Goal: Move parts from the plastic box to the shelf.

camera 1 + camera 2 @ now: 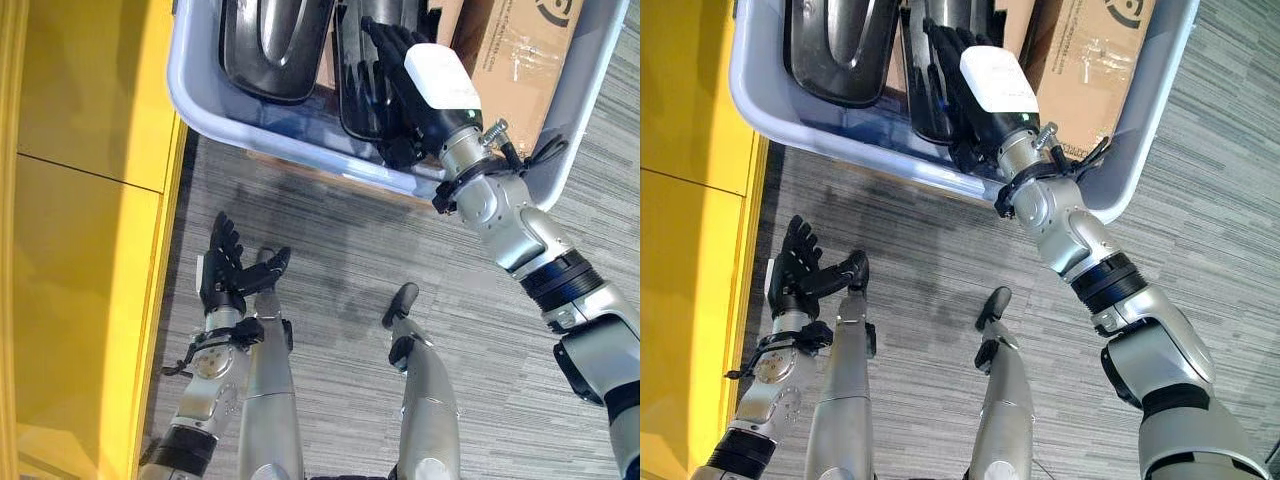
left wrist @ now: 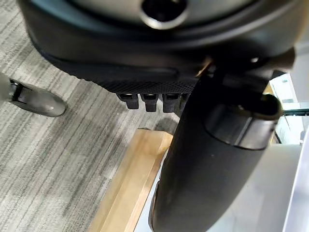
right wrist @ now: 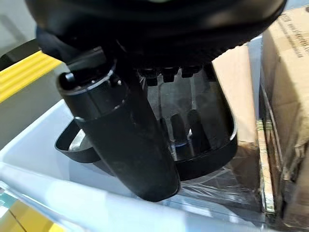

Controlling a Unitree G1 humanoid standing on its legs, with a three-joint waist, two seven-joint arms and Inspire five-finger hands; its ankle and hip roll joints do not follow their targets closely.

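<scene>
Overhead, the right robot hand reaches into the plastic box, a pale blue-grey tub standing on a wooden-edged stand above the grey carpeted floor at the far side of the scene. Its fingers lie stretched over the right-hand black part, a dark moulded shell leaning against a cardboard carton inside the box; a second black part rests to its left. From the wrist view the thumb stands apart from the fingers and nothing is yet pinched between them, so the hand reads as open, laid against the part rather than gripping it. The left robot hand hangs low and near, fingers spread and relaxed, holding nothing, just beside the yellow shelf unit along the left edge.

Step in hand, as judged: securing the first part before lifting. A sound grasp would likely set the fingers over the shell's upper rim and bring the thumb against its opposite face, closing fully before any upward motion. The part is glossy and thin-walled, so it may slip or twist under a shallow hold; a deep purchase on the rim seems wise. Lifting should be straight up to clear the box's near wall and the neighbouring part, then carried left toward the shelf.
</scene>
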